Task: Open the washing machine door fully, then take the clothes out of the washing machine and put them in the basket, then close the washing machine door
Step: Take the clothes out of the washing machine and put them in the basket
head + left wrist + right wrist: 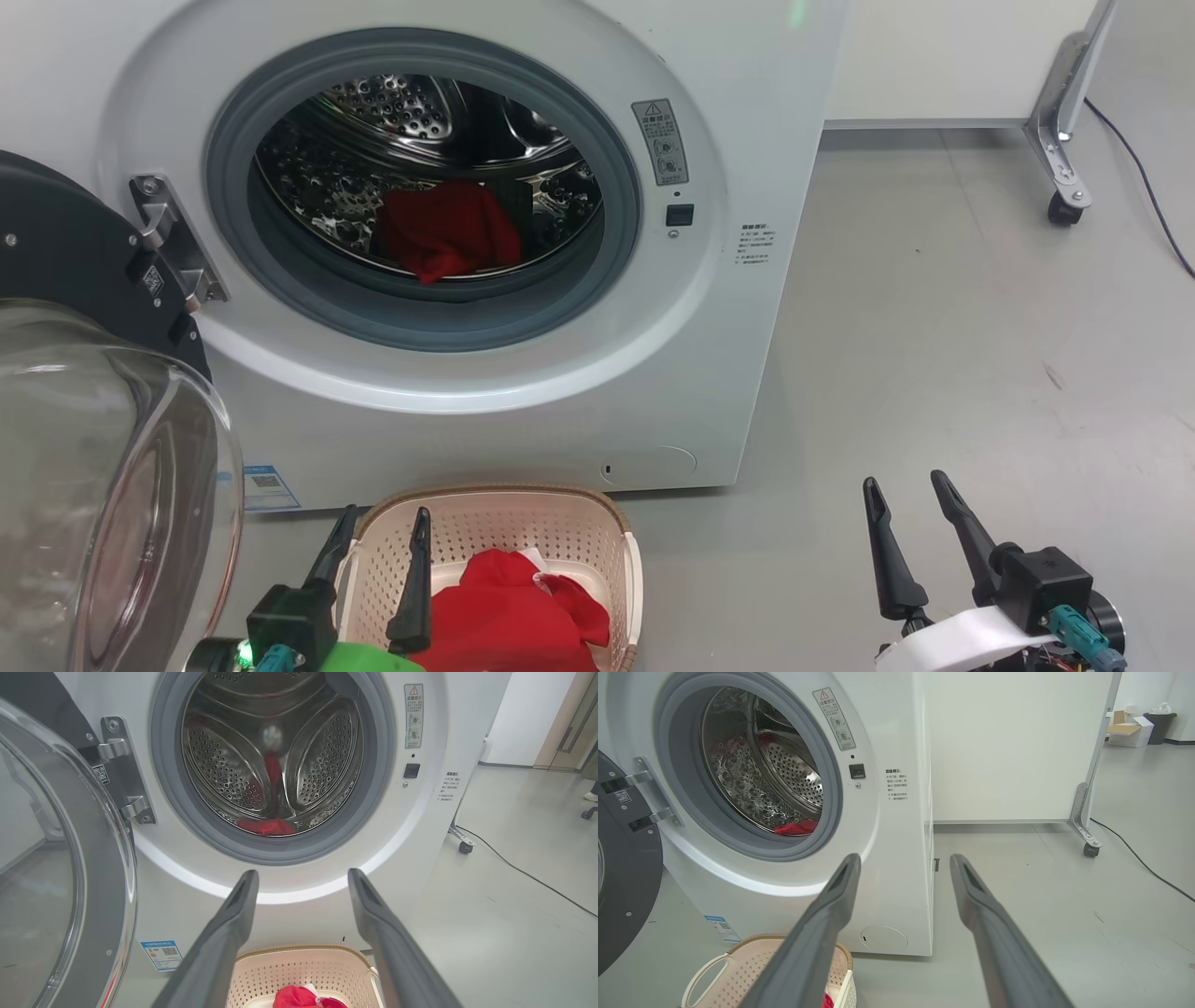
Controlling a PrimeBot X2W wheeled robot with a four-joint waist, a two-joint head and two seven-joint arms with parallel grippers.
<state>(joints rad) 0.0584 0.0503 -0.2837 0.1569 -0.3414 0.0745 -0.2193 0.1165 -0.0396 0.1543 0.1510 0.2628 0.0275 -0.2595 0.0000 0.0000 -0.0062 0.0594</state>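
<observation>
Clothes (448,233) left in the washing machine (728,373) sit low, so I'd dip the wide-open left fingers (417,579) deep before pinching.

One washing machine (523,411) fills the upper left of the head view, its one washing machine door (56,243) at the left edge, hung on two metal hinge brackets (114,749). The red clothes make two heaps: one heap (448,229) in the drum, upper centre, one heap (509,607) in the single basket (523,537), bottom centre. There are two grippers, the left gripper (386,511) at lower left and the right gripper (905,480) at lower right, each with two dark fingers. One blue sticker (271,485) is at lower left; one grey warning label (661,142), one caster wheel (1064,207) and one black cable (1144,187) complete the count at upper right.
</observation>
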